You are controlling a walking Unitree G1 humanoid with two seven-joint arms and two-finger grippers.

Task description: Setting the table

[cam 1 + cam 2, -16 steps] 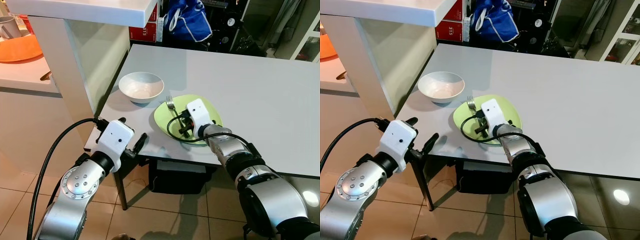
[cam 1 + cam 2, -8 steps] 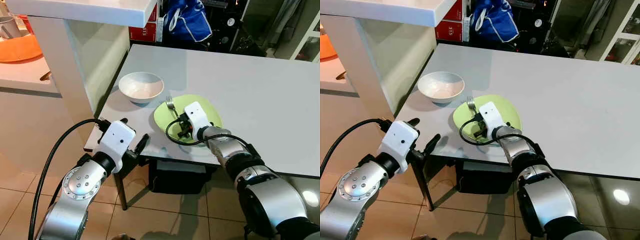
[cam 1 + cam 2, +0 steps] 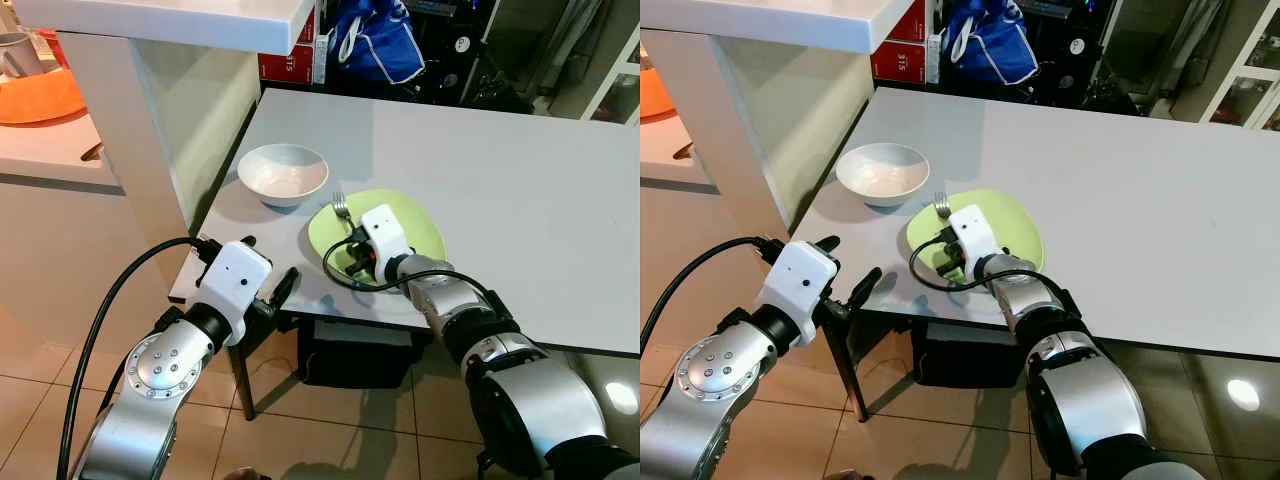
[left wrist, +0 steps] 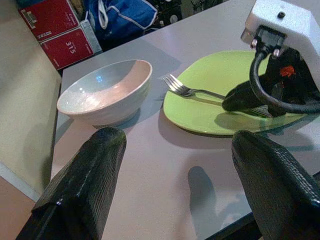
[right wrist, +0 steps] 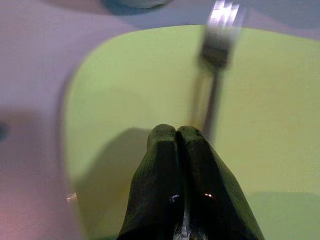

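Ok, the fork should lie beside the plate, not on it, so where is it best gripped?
Grip the fork by its slim handle behind the tines, from above, fingers astride it. It lies across the green plate with the tines propped on the rim toward the white bowl, so there it likely has clearance. The right hand, beside it, is shut.

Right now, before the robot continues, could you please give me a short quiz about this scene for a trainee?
1. True or false: the silver metal fork lies on the round light green plate.
2. What stands beside the plate? A: a white ceramic bowl. B: a glass cup. C: a blue mug.
3. Fill in: the left gripper has its jaws ___, and the right gripper, over the plate, has its jaws ___.
Key: 1 true; 2 A; 3 open, shut.
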